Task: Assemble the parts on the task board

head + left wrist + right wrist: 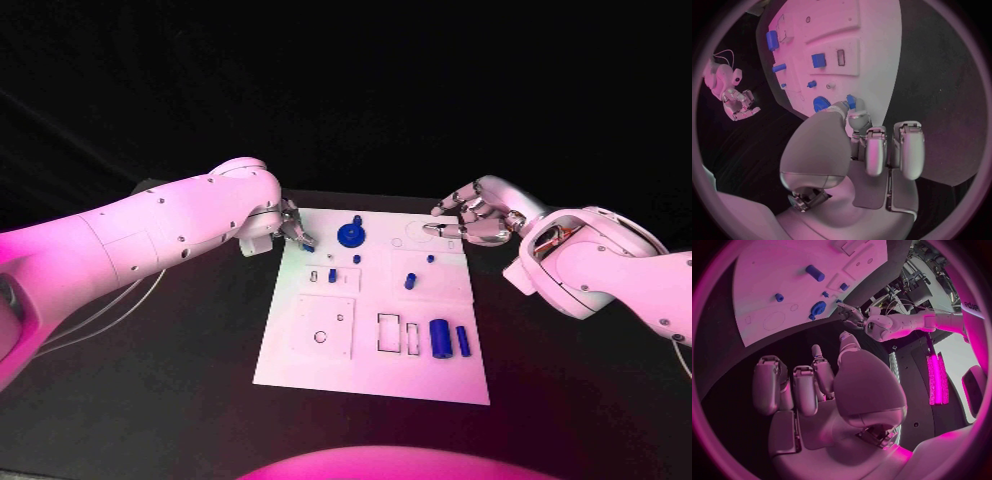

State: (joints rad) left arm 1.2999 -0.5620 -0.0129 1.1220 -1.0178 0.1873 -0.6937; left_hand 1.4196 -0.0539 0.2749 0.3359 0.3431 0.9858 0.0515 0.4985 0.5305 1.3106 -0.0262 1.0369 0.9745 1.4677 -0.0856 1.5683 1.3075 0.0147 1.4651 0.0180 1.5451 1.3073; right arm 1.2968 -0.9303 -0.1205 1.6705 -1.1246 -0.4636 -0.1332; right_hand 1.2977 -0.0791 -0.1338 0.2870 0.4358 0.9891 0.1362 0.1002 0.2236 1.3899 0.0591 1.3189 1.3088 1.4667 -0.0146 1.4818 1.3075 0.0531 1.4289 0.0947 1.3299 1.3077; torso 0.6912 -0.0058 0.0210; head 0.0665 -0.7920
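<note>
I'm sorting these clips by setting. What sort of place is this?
Probably a robotics lab or test bench: a white task board with small blue parts on a black table, and equipment racks with cables behind.

The right hand holds nothing; its fingers curl loosely above the black table. Beyond them lies the white board, carrying a blue cylinder, a round blue part and smaller blue pieces. The left hand reaches the board's edge.
</note>
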